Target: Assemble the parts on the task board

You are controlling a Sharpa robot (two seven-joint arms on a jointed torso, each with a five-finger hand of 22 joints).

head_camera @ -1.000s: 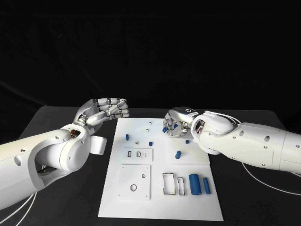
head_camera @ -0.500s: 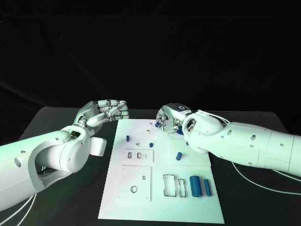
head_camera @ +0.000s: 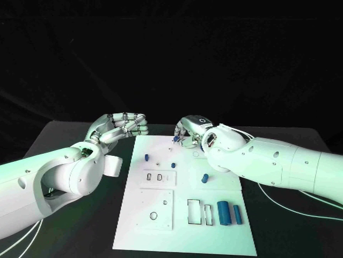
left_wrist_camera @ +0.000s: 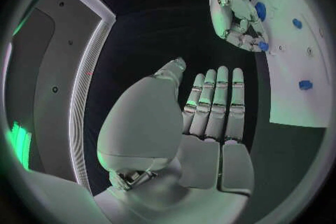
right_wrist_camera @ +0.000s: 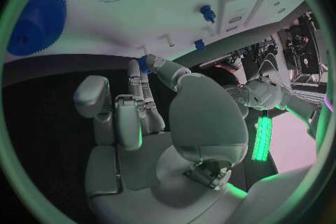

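From the head we look steeply down on the task board (head_camera: 188, 204). Each wrist camera sits close behind its own palm (fingers ahead), and both share the board's far end.

The task board (head_camera: 185, 226) is seen as smooth, matt white plastic. The blue parts (head_camera: 224, 212) look like smooth plastic. A matt black surface is shown by the bench (head_camera: 78, 140). The right robot hand (head_camera: 188, 130) is finished in silvery metal.
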